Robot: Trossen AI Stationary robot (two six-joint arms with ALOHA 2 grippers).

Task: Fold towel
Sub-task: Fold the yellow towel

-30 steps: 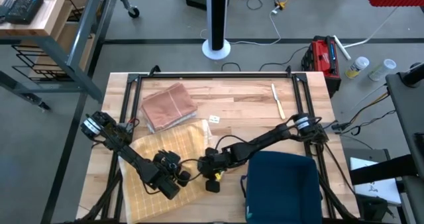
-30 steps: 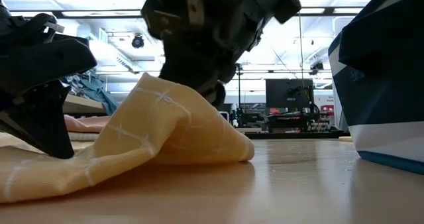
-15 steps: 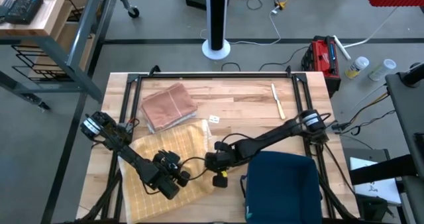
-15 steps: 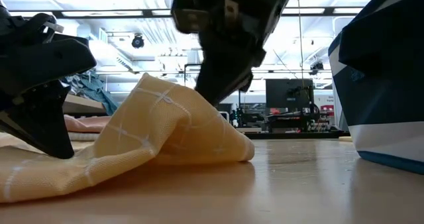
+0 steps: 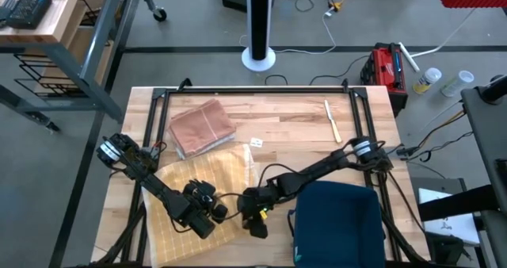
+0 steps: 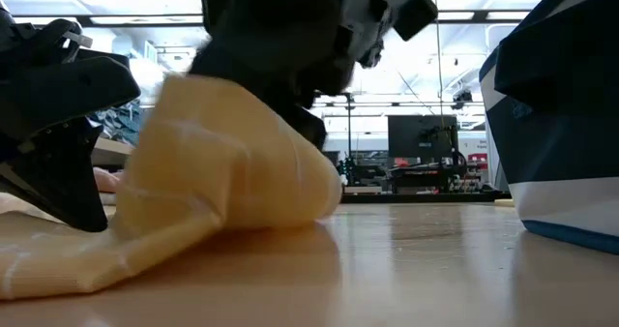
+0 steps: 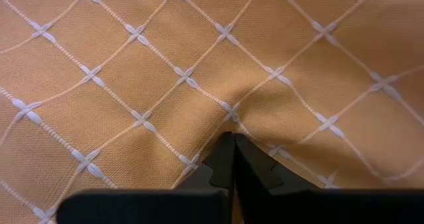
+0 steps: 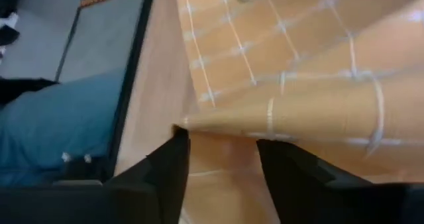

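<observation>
High view: yellow towel (image 5: pixel 202 190) is spread on the bench (image 5: pixel 277 121), front-left area, partly doubled over itself. Left gripper (image 5: pixel 215 213) is set down on the cloth near its right edge, prob. as an anchor so the fabric cannot slide while folded. Right gripper (image 5: pixel 257 220) is placed just beside the towel's right border. Pink folded cloth (image 5: pixel 202 128) lies behind, apart; dark blue bin (image 5: pixel 337 224) sits front-right.

Low view: towel (image 6: pixel 193 201) is seen humped up, raised fold under a dark arm; it is the right arm. Contact pts are hidden by the hump.

Left wrist: jaws are clenched tip-to-tip, w/ towel (image 7: pixel 199 65) wrinkled at the tips; whether cloth is pinched cannot be told.

Right wrist: jaws are parted, towel edge (image 8: pixel 278 111) lying just ahead of them, nothing gripped. View is blurred; fingertips are in sight.
</observation>
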